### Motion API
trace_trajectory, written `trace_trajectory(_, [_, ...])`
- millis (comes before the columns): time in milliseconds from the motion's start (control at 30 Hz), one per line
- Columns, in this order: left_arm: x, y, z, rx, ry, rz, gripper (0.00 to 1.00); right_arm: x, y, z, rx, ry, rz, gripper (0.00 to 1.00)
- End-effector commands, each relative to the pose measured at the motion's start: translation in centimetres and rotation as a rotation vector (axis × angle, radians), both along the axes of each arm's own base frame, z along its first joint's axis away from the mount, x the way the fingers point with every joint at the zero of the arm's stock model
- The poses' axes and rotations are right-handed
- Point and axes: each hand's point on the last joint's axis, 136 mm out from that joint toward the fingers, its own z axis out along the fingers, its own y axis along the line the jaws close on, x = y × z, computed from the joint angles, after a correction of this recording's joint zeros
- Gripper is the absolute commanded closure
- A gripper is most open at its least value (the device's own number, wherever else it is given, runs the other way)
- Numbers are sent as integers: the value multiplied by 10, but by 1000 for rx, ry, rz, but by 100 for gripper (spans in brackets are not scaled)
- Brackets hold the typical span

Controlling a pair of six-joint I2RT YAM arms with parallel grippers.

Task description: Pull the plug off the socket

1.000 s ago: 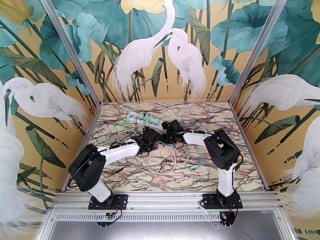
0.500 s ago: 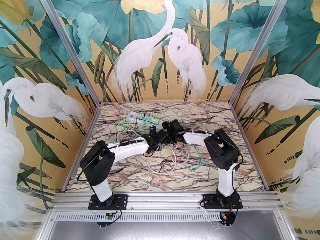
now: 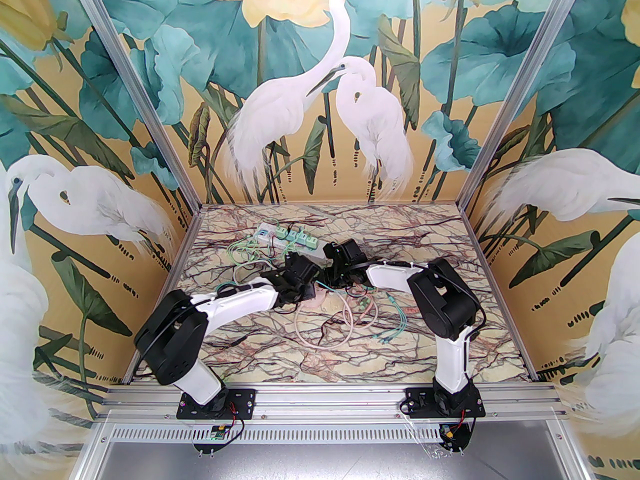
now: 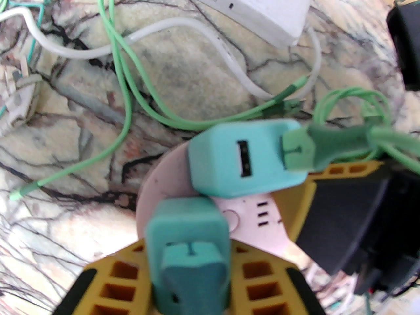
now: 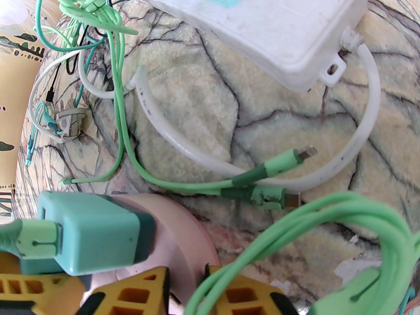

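A round pink socket (image 4: 252, 217) lies among cables in mid-table, also seen as the pink socket (image 5: 183, 238) from the right wrist. Two teal plugs stand on it. My left gripper (image 4: 188, 274) is shut on the near teal plug (image 4: 187, 241), its yellow fingers (image 4: 113, 282) on both sides. The other teal plug (image 4: 242, 157) carries a green cable. My right gripper (image 5: 187, 294) is shut on the socket's edge. From above, the left gripper (image 3: 307, 292) and right gripper (image 3: 327, 279) meet over the socket. Whether the held plug's pins still sit in the socket is hidden.
A white power strip (image 3: 287, 238) with several teal plugs lies behind the grippers, its white cord (image 5: 361, 136) curving near the socket. Loose green cables (image 4: 124, 77), a pink cord loop (image 3: 320, 330) and teal cable ends (image 3: 395, 328) are spread around.
The left arm rose and reached forward-right half a second ago, then came back down to about where it was. The right arm has stayed still.
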Motion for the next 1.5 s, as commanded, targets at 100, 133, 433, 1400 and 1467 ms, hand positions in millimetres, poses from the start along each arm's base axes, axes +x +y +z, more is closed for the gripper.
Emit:
trace_trajectory(100, [5,-41,26,-210,-27,-62,82,-56,-47,-89,-278,219,2,75])
trace_trajectory(133, [5,-41,25,-204,-23,-62,83,-56,-47,-89,-277,219,1,75])
trace_trajectory(433, [5,-20,38,39,-53,-50,83,-55,-48,-89,-288,217,-1,75])
trace_trajectory(1400, [-18,-70,65,52,-116,-169,83,-13,-105,68,32,-295,-282,44])
trace_trajectory(1467, [-16,-78,68,48,-121,-192,83,-9,-125,73,9,-323,-363,38])
